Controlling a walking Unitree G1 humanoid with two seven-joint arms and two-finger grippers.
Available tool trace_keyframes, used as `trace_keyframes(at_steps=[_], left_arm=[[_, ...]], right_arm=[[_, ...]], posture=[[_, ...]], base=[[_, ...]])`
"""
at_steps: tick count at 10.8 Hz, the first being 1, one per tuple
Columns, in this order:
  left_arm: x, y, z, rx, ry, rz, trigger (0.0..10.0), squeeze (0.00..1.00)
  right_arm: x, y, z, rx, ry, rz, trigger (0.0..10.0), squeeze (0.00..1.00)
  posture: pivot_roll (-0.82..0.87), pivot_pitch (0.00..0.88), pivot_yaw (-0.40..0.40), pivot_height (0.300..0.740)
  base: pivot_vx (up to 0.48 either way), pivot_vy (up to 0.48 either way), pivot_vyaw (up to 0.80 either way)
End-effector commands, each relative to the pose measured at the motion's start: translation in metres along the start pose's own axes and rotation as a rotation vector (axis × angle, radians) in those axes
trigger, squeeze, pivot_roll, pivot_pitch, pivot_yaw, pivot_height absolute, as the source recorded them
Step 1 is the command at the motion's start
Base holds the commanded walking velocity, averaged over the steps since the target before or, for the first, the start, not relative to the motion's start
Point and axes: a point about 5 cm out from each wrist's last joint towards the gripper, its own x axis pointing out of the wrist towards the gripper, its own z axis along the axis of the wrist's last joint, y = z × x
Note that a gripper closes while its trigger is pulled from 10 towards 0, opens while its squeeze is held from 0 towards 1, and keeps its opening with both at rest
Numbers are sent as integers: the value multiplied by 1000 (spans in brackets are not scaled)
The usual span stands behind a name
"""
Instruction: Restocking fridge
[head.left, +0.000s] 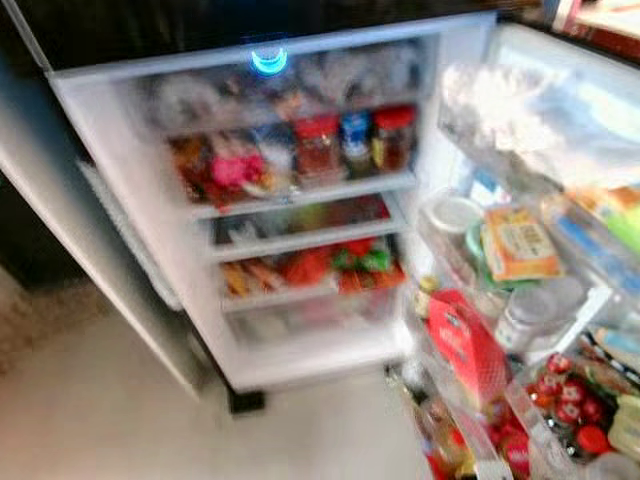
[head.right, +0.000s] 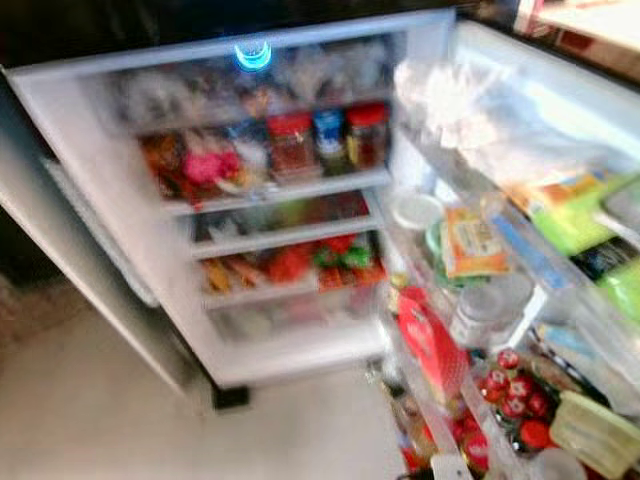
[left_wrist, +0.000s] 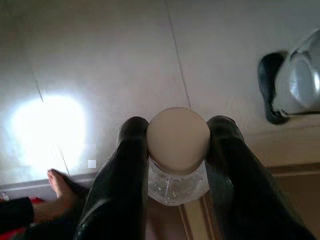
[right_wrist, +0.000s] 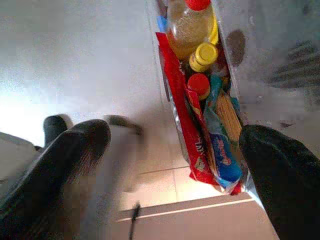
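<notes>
The open fridge (head.left: 310, 340) stands before me, its shelves packed with jars, packets and produce. Its door (head.left: 560, 130) swings out to the right with full racks. In the left wrist view my left gripper (left_wrist: 177, 145) is shut on a clear bottle with a beige cap (left_wrist: 178, 137), held over the pale floor. In the right wrist view my right gripper (right_wrist: 175, 145) is open with nothing between its fingers, beside the lowest door rack (right_wrist: 200, 100) of bottles and red packets.
Red-lidded jars (head.left: 320, 145) sit on the upper shelf. The door racks hold a red carton (head.left: 465, 345), a white jar (head.left: 520, 315) and small red-capped bottles (head.left: 560, 395). A person's bare foot (left_wrist: 62, 187) rests on the floor near my left gripper. Pale floor (head.left: 120, 420) lies left of the fridge.
</notes>
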Motion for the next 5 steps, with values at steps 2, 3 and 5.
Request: trace_keyframes(at_steps=[2, 3, 5], left_arm=[[1, 1, 5, -5, -15, -2, 10000, 0], [1, -1, 5, -23, -26, -19, 10000, 0], [1, 0, 5, -20, -23, -18, 10000, 0]], right_arm=[[0, -2, 2, 17, -12, -6, 10000, 0], [0, -2, 2, 17, -12, -4, 10000, 0], [0, -2, 2, 21, -11, 1, 10000, 0]], posture=[[-4, 12, 75, 740], [-4, 13, 75, 740], [-6, 14, 74, 740]], base=[[0, 0, 0], [0, 0, 0], [0, 0, 0]])
